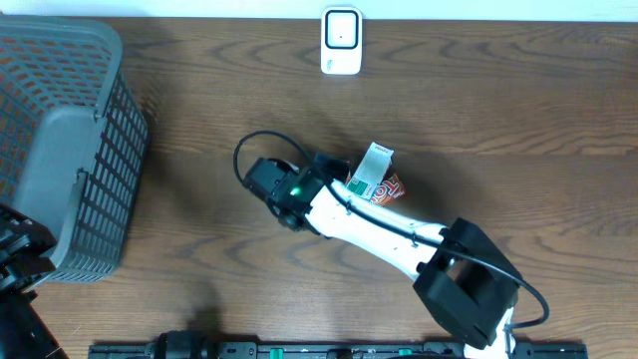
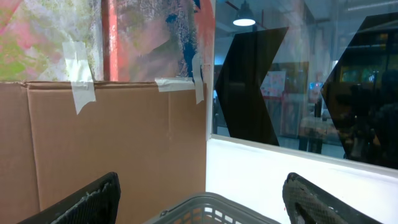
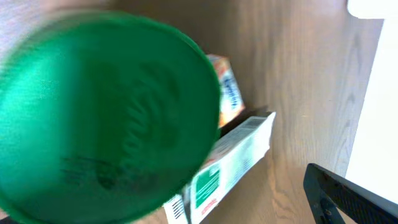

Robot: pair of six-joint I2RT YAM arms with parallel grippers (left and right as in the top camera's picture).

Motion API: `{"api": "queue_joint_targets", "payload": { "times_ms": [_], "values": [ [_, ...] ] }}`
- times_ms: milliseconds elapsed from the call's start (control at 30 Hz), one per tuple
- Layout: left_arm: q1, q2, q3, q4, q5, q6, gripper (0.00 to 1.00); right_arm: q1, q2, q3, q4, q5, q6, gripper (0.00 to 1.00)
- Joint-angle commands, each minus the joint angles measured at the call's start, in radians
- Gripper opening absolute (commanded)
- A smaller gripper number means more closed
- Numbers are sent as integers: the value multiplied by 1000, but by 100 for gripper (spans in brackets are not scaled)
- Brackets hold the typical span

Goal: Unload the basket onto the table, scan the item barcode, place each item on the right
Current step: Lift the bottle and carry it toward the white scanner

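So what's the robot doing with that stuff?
The right gripper reaches across the table, beside a white-and-green box and an orange packet. A round green thing sits blurred right before its camera. The white scanner waits at the far edge. The left gripper hangs open by the gray basket.

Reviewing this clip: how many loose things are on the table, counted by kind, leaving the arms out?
Grey basket: 1
White scanner unit: 1
White-and-green box: 1
Orange packet: 1
Green round lid, blurred, only in the right wrist view: 1
Total: 5
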Motion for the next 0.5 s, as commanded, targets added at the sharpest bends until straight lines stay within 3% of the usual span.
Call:
{"api": "queue_joint_targets", "payload": {
  "times_ms": [0,200,467],
  "values": [
    [5,-2,-5,6,-2,13,84,-44,0,0,35,56,56,99],
    [5,-2,-5,6,-2,13,84,-111,0,0,135,15,167,99],
    [5,-2,-5,6,-2,13,84,-179,0,2,279,-293,218,99]
  ]
}}
